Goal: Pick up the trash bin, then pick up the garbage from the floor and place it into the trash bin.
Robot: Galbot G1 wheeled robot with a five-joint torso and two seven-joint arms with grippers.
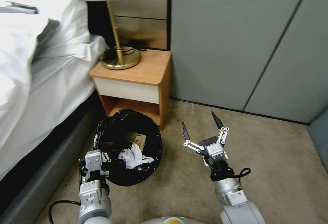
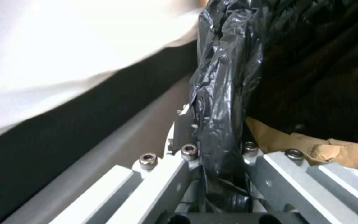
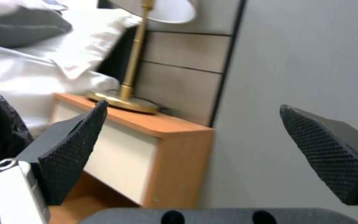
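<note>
The trash bin (image 1: 128,169), lined with a crinkly black bag, sits low in front of the nightstand, its mouth facing up toward me. My left gripper (image 1: 101,158) is shut on the bin's near-left rim. In the left wrist view the black liner (image 2: 222,102) is pinched between that gripper's (image 2: 218,155) fingers. Garbage lies inside the bin: a white crumpled tissue (image 1: 132,156) and a brown paper bag (image 1: 137,138) (image 2: 311,146). My right gripper (image 1: 201,123) (image 3: 193,124) hangs open and holds nothing, above the floor (image 1: 266,155) to the right of the bin. I cannot tell whether the bin touches the carpet.
A wooden nightstand (image 1: 143,70) with a brass lamp (image 1: 120,58) stands just behind the bin. The bed (image 1: 37,90) with white sheets runs along the left, its dark frame (image 1: 41,169) close to my left arm. Grey wall panels (image 1: 239,46) close off the back.
</note>
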